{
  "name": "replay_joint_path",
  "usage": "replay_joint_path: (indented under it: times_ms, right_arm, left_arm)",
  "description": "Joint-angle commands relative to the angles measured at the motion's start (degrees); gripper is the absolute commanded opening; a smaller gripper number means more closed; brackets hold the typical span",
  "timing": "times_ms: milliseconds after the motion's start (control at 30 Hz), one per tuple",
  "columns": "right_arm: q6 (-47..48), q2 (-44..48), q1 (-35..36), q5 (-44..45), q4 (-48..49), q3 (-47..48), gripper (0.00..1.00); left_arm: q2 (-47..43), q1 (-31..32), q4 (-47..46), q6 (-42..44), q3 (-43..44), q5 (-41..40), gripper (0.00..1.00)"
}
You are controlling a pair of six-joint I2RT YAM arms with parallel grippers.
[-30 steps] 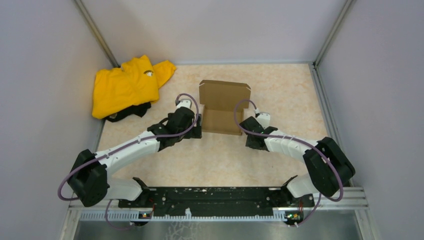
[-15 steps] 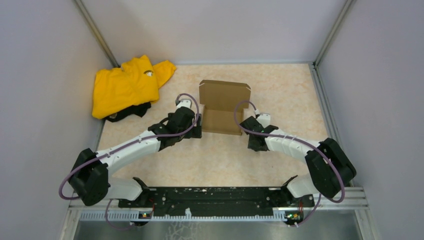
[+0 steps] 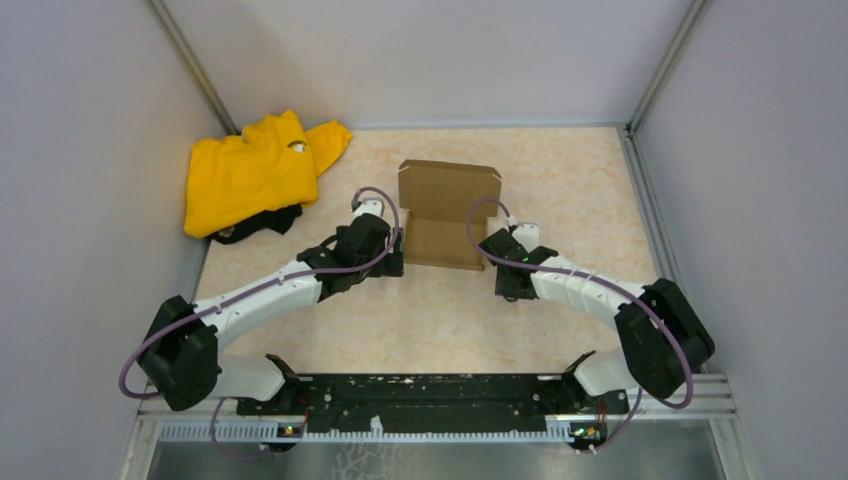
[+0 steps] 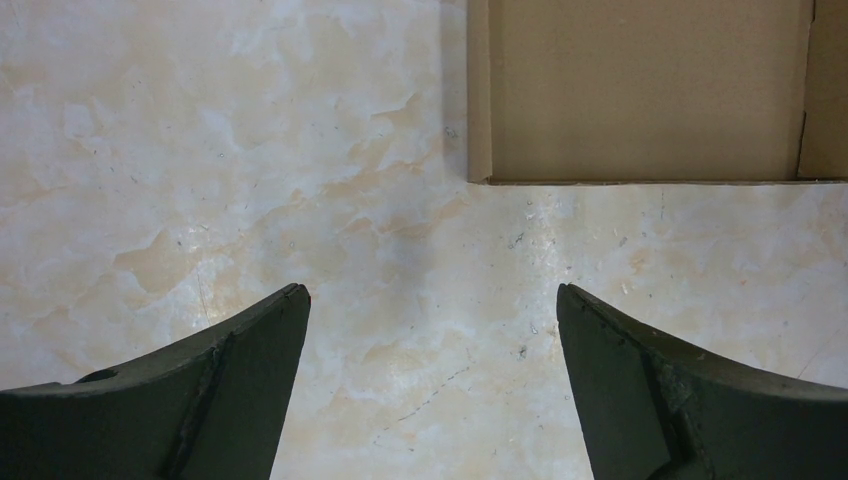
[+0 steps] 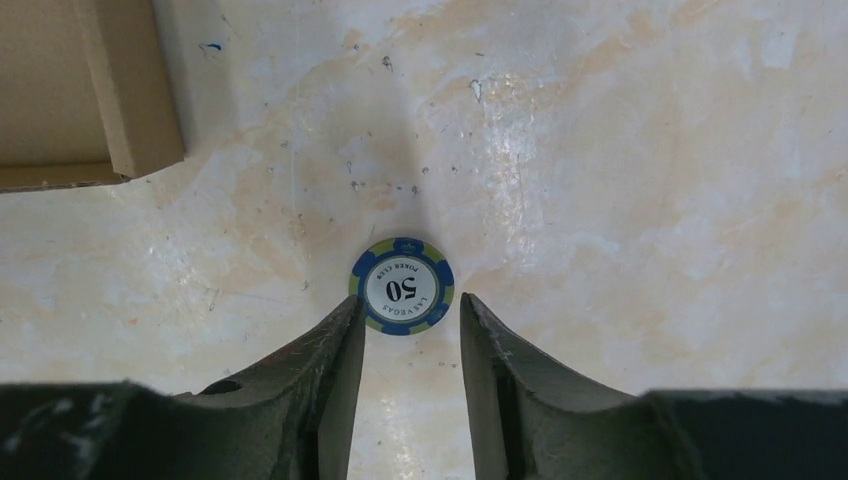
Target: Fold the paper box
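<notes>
Paper box (image 3: 447, 215): plain brown cardbd, unprinted, tabbed lid flap open, centre of top view btwn both grippers. Left gripper (image 4: 430, 290): jaws wide apart, empty. Right gripper (image 5: 410, 298): jaws narrowly apart, poker chip (image 5: 402, 286) at tips.

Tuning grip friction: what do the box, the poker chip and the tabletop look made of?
Paper box: plain brown cardboard, matte, unprinted, creased flaps.
Poker chip: probably plastic or clay composite, semi-matte, blue-green rim around a printed white label.
Table: marble-pattern top, likely laminate rather than stone; glossy, with glare patches and scuffs.
</notes>
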State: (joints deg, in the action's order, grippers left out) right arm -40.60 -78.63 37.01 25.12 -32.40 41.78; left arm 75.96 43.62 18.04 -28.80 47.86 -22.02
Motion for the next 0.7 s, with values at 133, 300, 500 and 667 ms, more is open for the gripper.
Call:
replay_joint_path:
  times_ms: [133, 300, 500, 667]
  right_arm:
    - [1.4, 5.4, 0.5, -3.9, 4.9, -3.1, 0.49]
    - [2.3, 6.3, 0.5, -4.5, 7.0, -5.2, 0.58]
    - [2.8, 4.1, 0.5, -4.3, 8.3, -6.0, 0.59]
    - [2.9, 2.8, 0.5, -3.9, 9.0, -5.9, 0.57]
  left_arm:
    - [0.0, -0.3, -0.8, 0.4, 1.1, -0.9, 0.99]
    - [-0.2, -0.3, -0.8, 0.0, 0.8, -0.7, 0.99]
    - [-3.8, -0.4, -2.4, -1.8, -2.0, -0.9, 0.99]
    - [-6.7, -0.4, -2.8, -2.7, -4.0, -1.4, 0.99]
